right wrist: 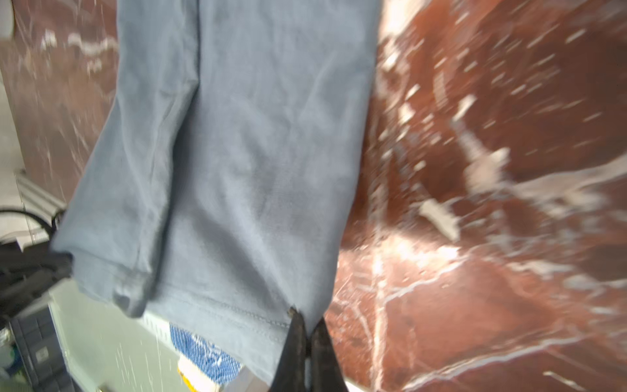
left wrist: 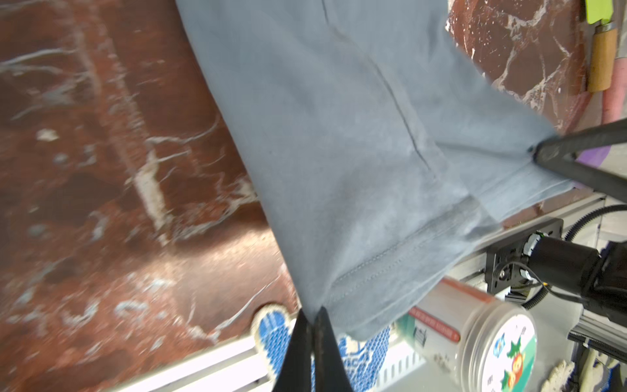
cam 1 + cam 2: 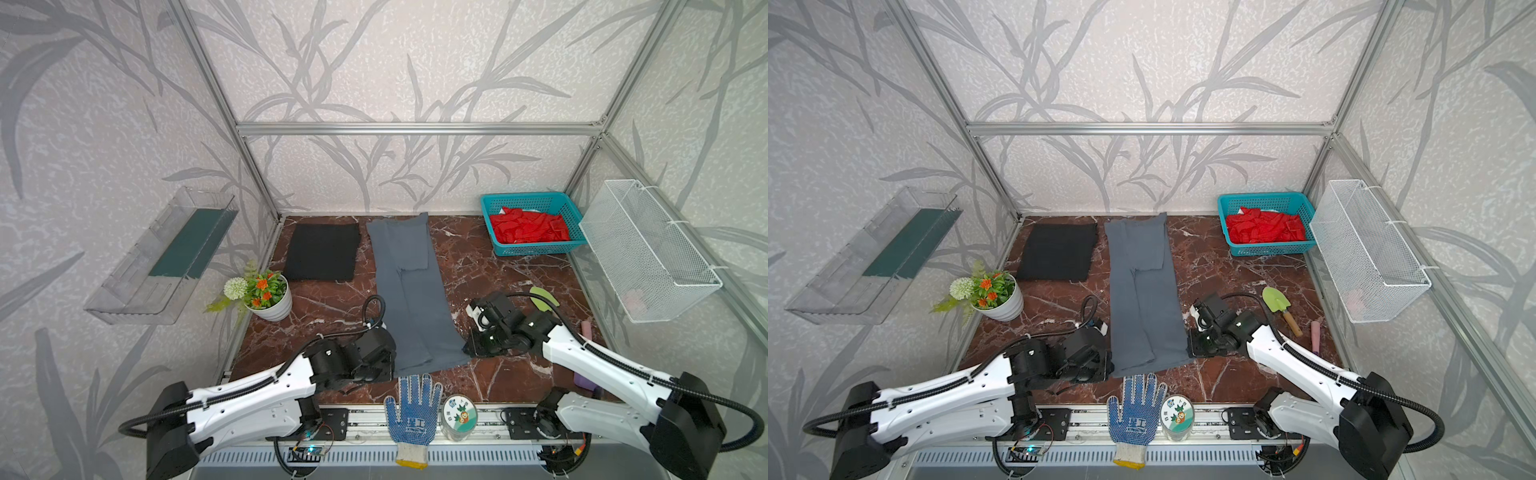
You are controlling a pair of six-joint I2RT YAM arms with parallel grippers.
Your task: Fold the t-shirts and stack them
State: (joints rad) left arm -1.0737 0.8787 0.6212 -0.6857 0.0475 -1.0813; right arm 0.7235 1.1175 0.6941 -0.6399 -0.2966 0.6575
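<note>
The slate grey t-shirt point(image 3: 409, 291) point(image 3: 1142, 291) lies folded into a long narrow strip down the middle of the marble table. Its hem is at the near end. My left gripper point(image 2: 314, 314) point(image 3: 392, 365) is shut on the hem's near-left corner. My right gripper point(image 1: 307, 320) point(image 3: 469, 351) is shut on the near-right corner of the same hem. Between the two grips the hem point(image 2: 407, 268) hangs in a slack fold, just behind the glove. The black t-shirt point(image 3: 322, 251) point(image 3: 1059, 251) rests folded into a flat rectangle at the back left, apart from both grippers.
A blue-dotted glove point(image 3: 411, 411) and a lidded tin point(image 3: 459, 415) sit at the front edge. Potted flowers point(image 3: 270, 295) stand left. A teal basket point(image 3: 559, 245) of red cloth is back right. A green trowel point(image 3: 1277, 303) lies right, below a wire basket point(image 3: 648, 249).
</note>
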